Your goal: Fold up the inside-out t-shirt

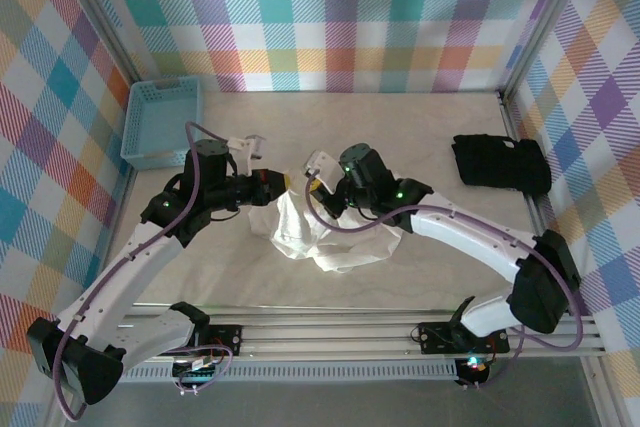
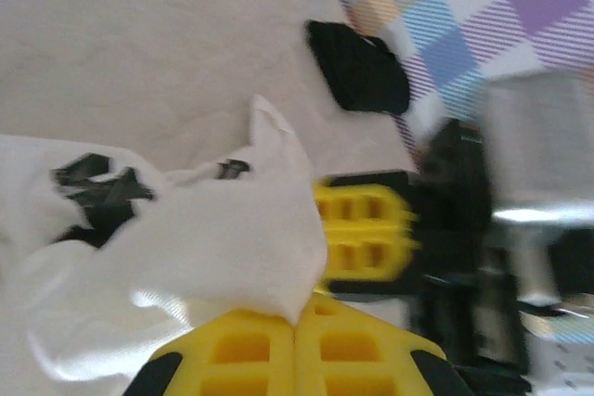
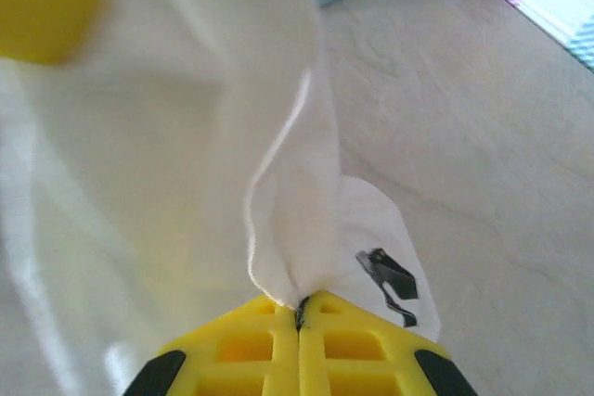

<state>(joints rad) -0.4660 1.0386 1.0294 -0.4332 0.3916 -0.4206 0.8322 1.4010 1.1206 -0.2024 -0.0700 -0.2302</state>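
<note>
Top external view: both arms meet over the white t-shirt (image 1: pixel 325 237), bunched midway on the table (image 1: pixel 400 117)
Left gripper (image 2: pixel 295 320) and right gripper (image 3: pixel 299 308) each have fingers pressed together on a pinch of its fabric, held up from the heap; blue basket (image 1: pixel 160 122) at far left, black folded garment (image 1: pixel 500 162) at far right

The left arm (image 1: pixel 130 267) and the right arm (image 1: pixel 470 232) rise from the near edge and bend inward, so the 2 wrists sit close together at the centre. The left gripper (image 2: pixel 295 345) has its yellow fingers pressed together on a fold of the t-shirt (image 2: pixel 232 229). The right gripper (image 3: pixel 299 317), just beside and facing it, is pinched tight on the same cloth.
</note>
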